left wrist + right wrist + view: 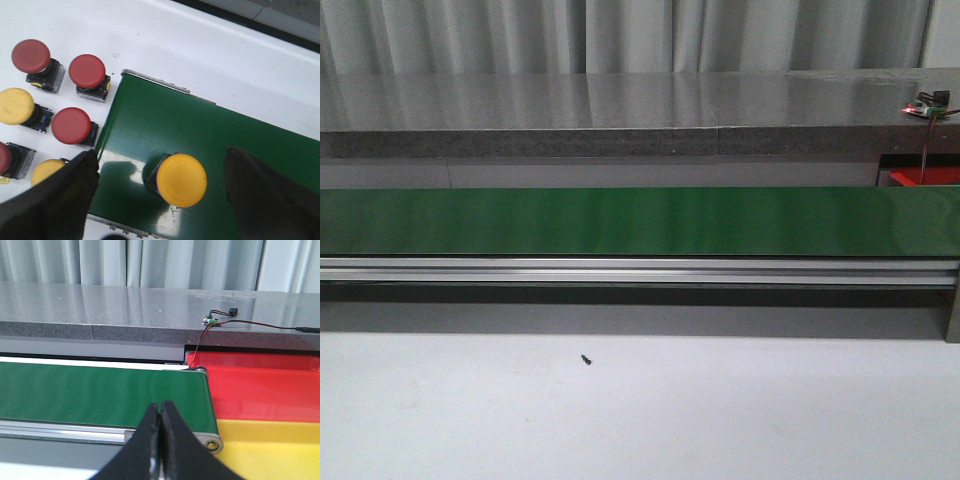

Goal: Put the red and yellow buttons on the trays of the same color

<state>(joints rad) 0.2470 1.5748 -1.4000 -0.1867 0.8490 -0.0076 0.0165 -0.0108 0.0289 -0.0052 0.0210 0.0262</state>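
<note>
You only get a sliver of the red tray (923, 178) at the front view's right edge. Yellow tray (270, 450) runs off frame (right wrist view). One button sits half behind the left gripper's finger (55, 200). Table speck (586, 359) too small to identify.

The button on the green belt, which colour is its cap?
Yellow; the button shows best in the left wrist view.
</note>
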